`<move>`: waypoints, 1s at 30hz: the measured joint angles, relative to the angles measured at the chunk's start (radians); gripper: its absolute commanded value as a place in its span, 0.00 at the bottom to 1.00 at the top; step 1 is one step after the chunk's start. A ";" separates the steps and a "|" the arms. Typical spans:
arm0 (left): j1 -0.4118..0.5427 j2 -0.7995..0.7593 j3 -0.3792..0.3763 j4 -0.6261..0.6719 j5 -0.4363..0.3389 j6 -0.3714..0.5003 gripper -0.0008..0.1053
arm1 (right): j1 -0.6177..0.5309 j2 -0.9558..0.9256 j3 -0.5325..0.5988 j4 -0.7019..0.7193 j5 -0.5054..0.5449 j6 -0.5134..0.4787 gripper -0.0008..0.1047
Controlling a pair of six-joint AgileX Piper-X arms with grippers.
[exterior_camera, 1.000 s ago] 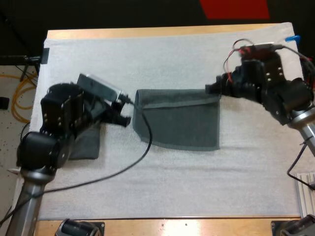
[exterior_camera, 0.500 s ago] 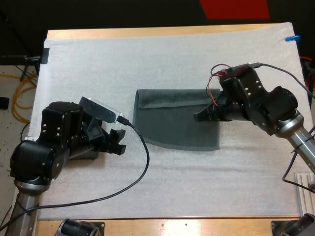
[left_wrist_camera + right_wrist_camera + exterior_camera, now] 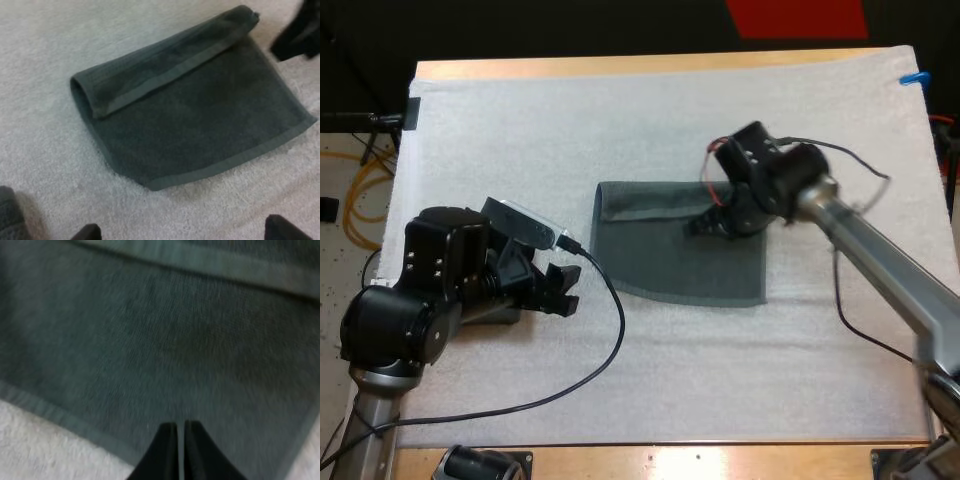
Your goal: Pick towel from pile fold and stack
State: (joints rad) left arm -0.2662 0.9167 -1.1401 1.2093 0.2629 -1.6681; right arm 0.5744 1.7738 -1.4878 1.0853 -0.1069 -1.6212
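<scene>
Towel (image 3: 660,265) far edge folded over; right gripper (image 3: 696,228) above.

No writing, label, brand, number or sign can be read in any view. The towel (image 3: 680,255) is plain dark fabric, and the white mat (image 3: 620,120) under it bears no lettering.
</scene>
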 measured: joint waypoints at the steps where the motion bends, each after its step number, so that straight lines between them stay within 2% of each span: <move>1: 0.000 0.000 0.000 0.000 0.001 0.000 0.60 | 0.000 0.036 -0.027 0.005 0.000 -0.004 0.01; 10: 0.000 0.000 0.000 0.000 0.004 0.000 0.60 | -0.014 0.307 -0.302 0.149 -0.005 -0.035 0.01; 13: 0.000 0.000 0.000 0.000 0.004 0.000 0.60 | -0.032 0.373 -0.355 0.185 -0.039 -0.040 0.01; 23: 0.000 0.000 0.000 0.000 0.004 0.000 0.60 | -0.060 0.478 -0.381 0.195 -0.049 -0.040 0.01; 30: 0.000 0.000 0.000 0.000 0.004 0.000 0.60 | -0.060 0.486 -0.381 0.169 -0.052 -0.040 0.01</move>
State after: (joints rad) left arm -0.2662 0.9167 -1.1401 1.2093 0.2665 -1.6681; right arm 0.5139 2.2601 -1.8688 1.2543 -0.1593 -1.6610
